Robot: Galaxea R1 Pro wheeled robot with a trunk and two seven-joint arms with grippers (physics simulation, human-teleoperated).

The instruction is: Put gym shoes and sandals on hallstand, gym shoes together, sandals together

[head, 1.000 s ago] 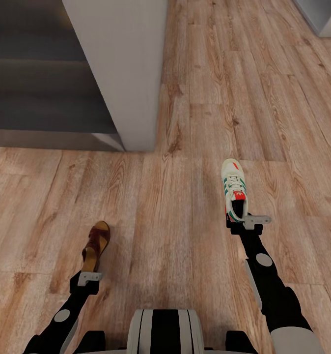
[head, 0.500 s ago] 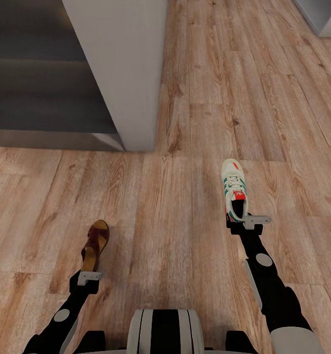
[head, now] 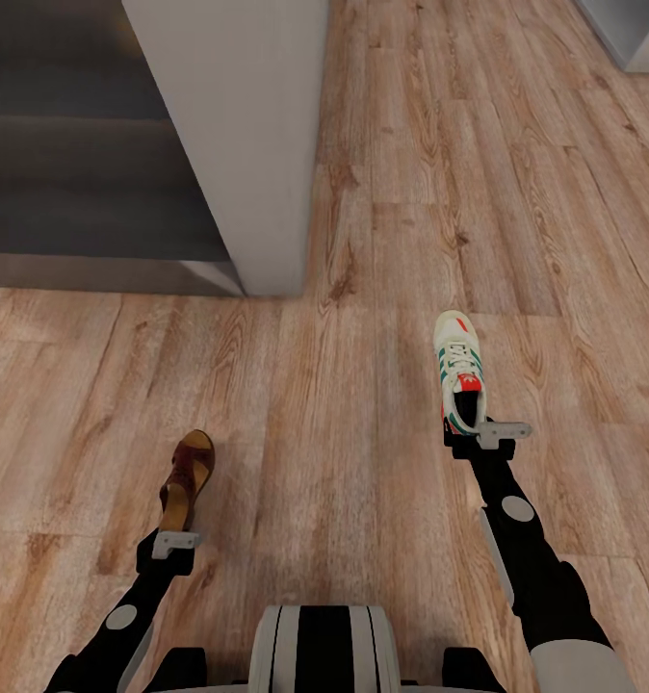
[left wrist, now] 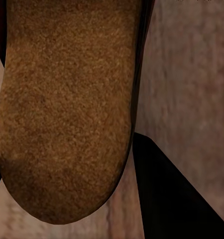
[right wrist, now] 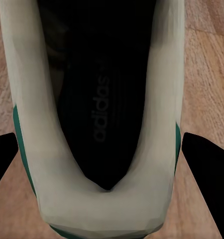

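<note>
In the head view my left gripper is shut on the heel end of a reddish-brown sandal, held toe-forward just above the corridor floor. The left wrist view has the sandal's tan insole close up, with a dark finger against its side. My right gripper is shut on the heel of a white gym shoe with green stripes and a red tongue patch. In the right wrist view the shoe's heel opening sits between my two dark fingers.
A pale grey open shelf unit stands ahead on the left, with dark shelves inside it. A corner of a light grey unit shows at the top right; I cannot tell whether it is the hallstand. Wood floor runs ahead on the right.
The left gripper and the sandal have crept up a few pixels in the head view. The right arm and the gym shoe have stayed still.
</note>
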